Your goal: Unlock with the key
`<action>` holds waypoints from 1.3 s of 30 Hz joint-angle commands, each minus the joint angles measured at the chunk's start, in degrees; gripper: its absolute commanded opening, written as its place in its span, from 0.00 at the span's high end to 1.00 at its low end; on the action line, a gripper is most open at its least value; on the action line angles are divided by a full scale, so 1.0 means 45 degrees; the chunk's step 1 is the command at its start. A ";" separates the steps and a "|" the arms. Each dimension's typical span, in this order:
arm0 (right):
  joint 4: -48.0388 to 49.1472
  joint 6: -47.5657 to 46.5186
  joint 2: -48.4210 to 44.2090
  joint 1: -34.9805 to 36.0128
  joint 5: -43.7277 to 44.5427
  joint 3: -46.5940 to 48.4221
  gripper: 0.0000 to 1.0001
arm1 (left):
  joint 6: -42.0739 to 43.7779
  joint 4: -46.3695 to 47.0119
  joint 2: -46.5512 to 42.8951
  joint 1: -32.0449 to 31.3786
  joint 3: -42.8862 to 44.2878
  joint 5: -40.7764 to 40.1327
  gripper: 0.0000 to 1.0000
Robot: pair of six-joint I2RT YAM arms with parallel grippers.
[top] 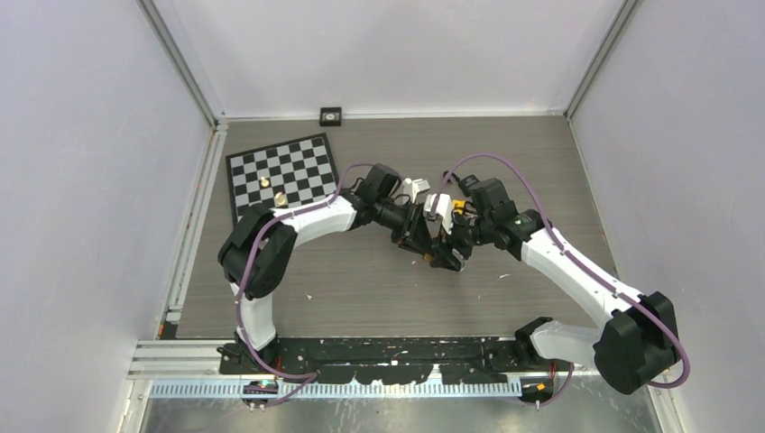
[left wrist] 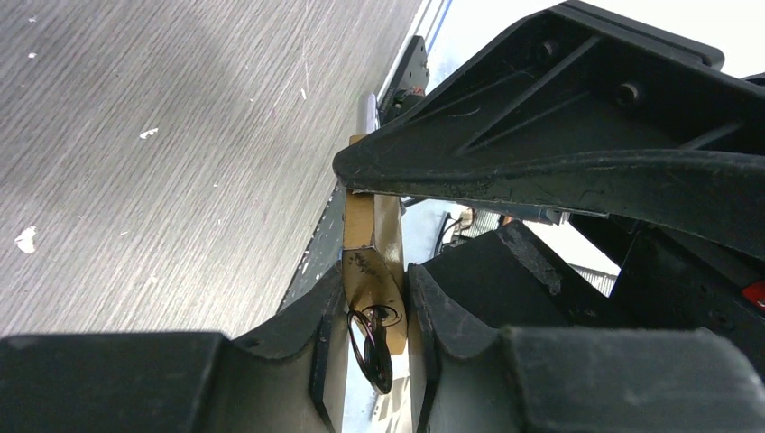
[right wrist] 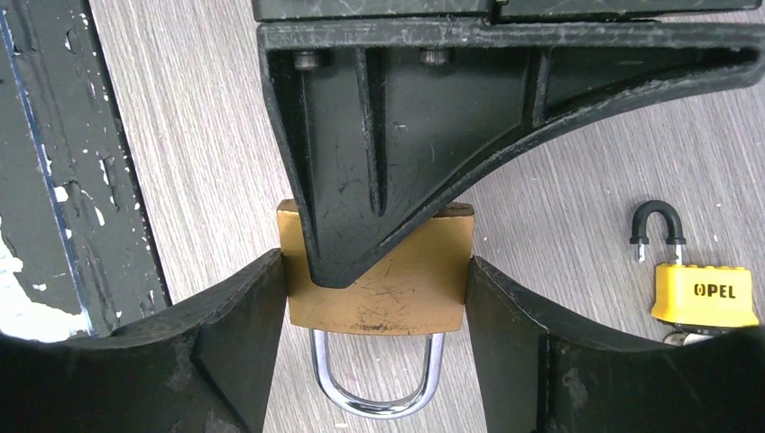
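The right gripper (right wrist: 374,280) is clenched on the brass padlock (right wrist: 397,302), shackle (right wrist: 377,383) pointing back toward its wrist. The left gripper (left wrist: 376,284) straddles the lock's opposite end, where a dark ring (left wrist: 372,347) hangs; key and grip cannot be told. Hold the body rigid; turn squarely about the keyway. Of the wrist views, only the right shows a yellow padlock (right wrist: 704,293) on the tabletop (right wrist: 559,180) beside that gripper; only the left shows the ring.

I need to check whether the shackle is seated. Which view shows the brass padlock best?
Right wrist: the brass padlock sits mid-frame, broad face toward the camera, both shackle legs entering the body. Left wrist shows only its narrow edge. In the top external view it cannot be made out.
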 commanded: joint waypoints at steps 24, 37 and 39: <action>-0.1478 0.0192 0.1880 -0.0743 -0.2953 0.2062 0.35 | 0.6477 -0.1912 -0.3098 0.1566 -0.0616 0.1338 1.00; -0.1585 0.0046 0.2592 -0.0628 -0.3054 0.1979 0.71 | 0.4931 0.0429 -0.3479 0.1566 -0.1206 0.1908 1.00; -0.1578 0.0111 0.2652 -0.0607 -0.3064 0.2013 0.73 | 0.4749 0.0739 -0.3471 0.1575 -0.1279 0.2058 1.00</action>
